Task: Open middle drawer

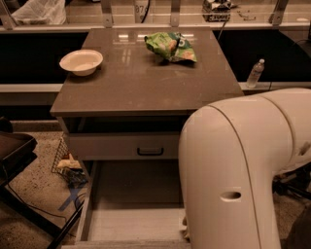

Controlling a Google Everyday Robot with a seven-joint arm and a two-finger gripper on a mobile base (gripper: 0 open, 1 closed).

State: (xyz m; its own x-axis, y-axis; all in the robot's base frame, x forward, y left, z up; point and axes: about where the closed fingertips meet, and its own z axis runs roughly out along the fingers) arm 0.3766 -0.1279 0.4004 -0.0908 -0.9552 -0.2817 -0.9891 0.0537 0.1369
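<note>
Middle drawer [136, 223] runs off frame below; arm [233, 165] hides the claw.

The setting looks like an office break corner or a robot test area, not a home. A plain brown-topped table [146, 92] stands on a speckled hard floor [29, 194] marked with a blue tape cross [69, 199]. Metal posts [107, 7] line a ledge behind it. A disposable bowl [81, 62], a green snack bag [170, 46] and a water bottle [254, 73] suggest shared snacks. The robot's cream arm [243, 170] fills the right foreground and the gripper is out of view.
</note>
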